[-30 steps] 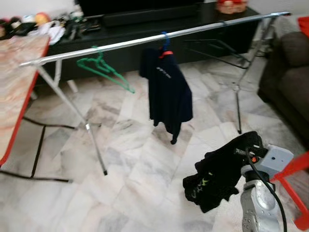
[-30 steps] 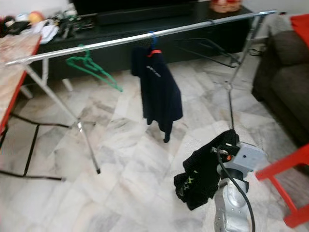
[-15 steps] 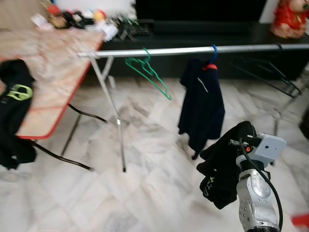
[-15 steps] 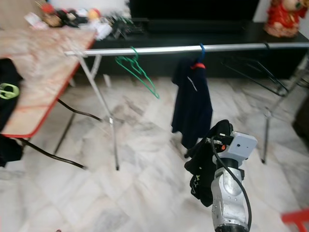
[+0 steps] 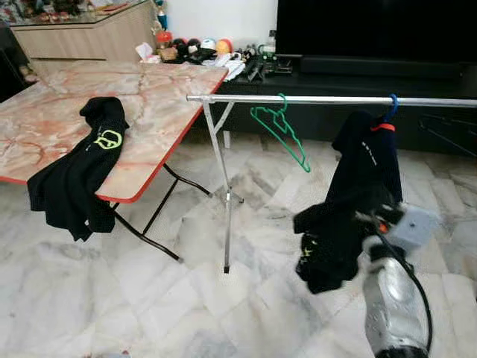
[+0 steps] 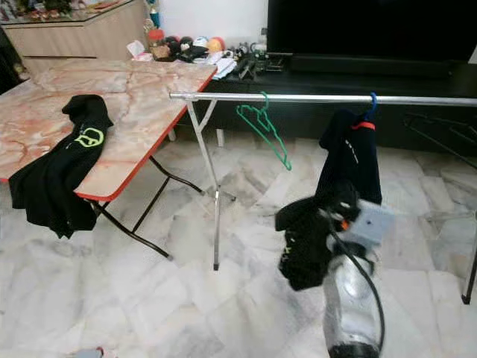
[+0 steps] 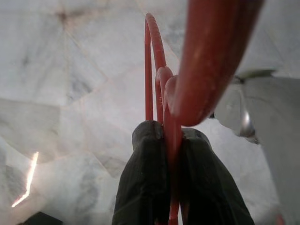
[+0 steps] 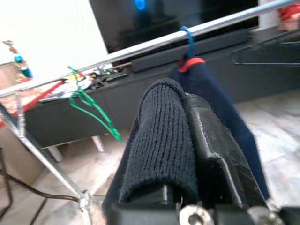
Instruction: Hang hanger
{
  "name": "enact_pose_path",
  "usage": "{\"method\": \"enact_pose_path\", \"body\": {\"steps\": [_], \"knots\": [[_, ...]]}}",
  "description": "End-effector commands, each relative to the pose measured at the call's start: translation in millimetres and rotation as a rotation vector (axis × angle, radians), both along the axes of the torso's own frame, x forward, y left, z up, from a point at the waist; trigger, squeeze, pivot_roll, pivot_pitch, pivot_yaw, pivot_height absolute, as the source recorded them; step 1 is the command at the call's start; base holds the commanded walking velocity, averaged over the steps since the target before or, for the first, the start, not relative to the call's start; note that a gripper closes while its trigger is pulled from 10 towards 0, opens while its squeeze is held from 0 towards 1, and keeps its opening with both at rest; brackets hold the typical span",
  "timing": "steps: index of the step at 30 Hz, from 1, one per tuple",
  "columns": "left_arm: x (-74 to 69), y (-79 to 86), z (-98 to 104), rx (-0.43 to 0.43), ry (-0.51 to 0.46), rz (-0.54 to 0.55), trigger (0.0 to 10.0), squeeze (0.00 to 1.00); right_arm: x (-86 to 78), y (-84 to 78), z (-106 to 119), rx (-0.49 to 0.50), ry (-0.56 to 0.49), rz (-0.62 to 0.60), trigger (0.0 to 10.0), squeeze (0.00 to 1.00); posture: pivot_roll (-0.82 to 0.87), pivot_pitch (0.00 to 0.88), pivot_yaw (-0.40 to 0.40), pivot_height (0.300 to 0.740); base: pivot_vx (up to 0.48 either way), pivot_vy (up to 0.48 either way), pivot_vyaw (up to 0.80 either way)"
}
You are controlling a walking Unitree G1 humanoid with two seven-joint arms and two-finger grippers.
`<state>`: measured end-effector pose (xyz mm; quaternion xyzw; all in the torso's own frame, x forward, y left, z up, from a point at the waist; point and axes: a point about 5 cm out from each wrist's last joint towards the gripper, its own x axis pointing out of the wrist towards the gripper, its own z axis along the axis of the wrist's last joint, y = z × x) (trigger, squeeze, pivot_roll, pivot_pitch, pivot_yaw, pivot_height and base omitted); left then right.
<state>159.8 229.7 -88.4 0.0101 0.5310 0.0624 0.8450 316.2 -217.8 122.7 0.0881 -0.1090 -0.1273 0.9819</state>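
My left gripper [image 7: 171, 140] is shut on a red hanger [image 7: 161, 101], whose thin wire runs between the two black fingers [image 7: 145, 187] above a marble floor. My right gripper [image 5: 370, 218] is shut on a black garment [image 5: 332, 239] that droops from it, low in front of the silver clothes rail [image 5: 298, 98]. The cloth wraps over the right fingers [image 8: 164, 140]. On the rail hang an empty green hanger [image 5: 282, 134] and a navy shirt [image 5: 369, 164] on a blue hanger [image 5: 392, 104].
A marble-topped folding table [image 5: 171, 89] with a red edge stands left, a black shirt [image 5: 82, 164] draped over its side. The rail's leg [image 5: 226, 216] stands mid-floor. A black TV cabinet [image 5: 417, 74] with clutter runs behind the rail.
The camera has swung left, bringing the table and its black shirt into view. My right gripper still holds the black garment at about the same place in the picture.
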Motion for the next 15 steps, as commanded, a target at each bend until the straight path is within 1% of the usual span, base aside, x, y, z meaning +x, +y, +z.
{"method": "enact_pose_path", "body": {"steps": [1,8,11,13,15], "knots": [[-8.1,6.2,-1.8,0.020,0.030,-0.009,10.0,0.00,1.3,7.0,6.7,-0.006,-0.039,0.013,10.0,0.00,-0.03,0.090,0.064,0.740,0.000,0.480,0.00],[-14.8,8.0,-3.8,0.031,0.058,-0.044,10.0,0.00,-0.5,9.1,3.2,-0.017,-0.032,0.007,10.0,0.00,-0.03,0.092,0.085,0.740,0.000,0.480,0.00],[-14.8,8.7,-3.6,0.032,0.059,-0.047,10.0,0.00,-1.2,9.5,3.2,-0.019,-0.033,0.004,10.0,0.00,-0.03,0.087,0.088,0.740,0.000,0.480,0.00],[-11.9,11.0,-1.9,0.047,0.059,-0.079,10.0,0.00,-1.3,10.7,3.2,-0.021,-0.030,0.001,10.0,0.00,-0.03,0.089,0.086,0.740,0.000,0.480,0.00],[-10.0,12.3,-0.8,0.053,0.055,-0.087,10.0,0.00,-1.0,11.5,2.4,-0.021,-0.025,0.002,10.0,0.00,-0.03,0.091,0.083,0.740,0.000,0.480,0.00]]}}
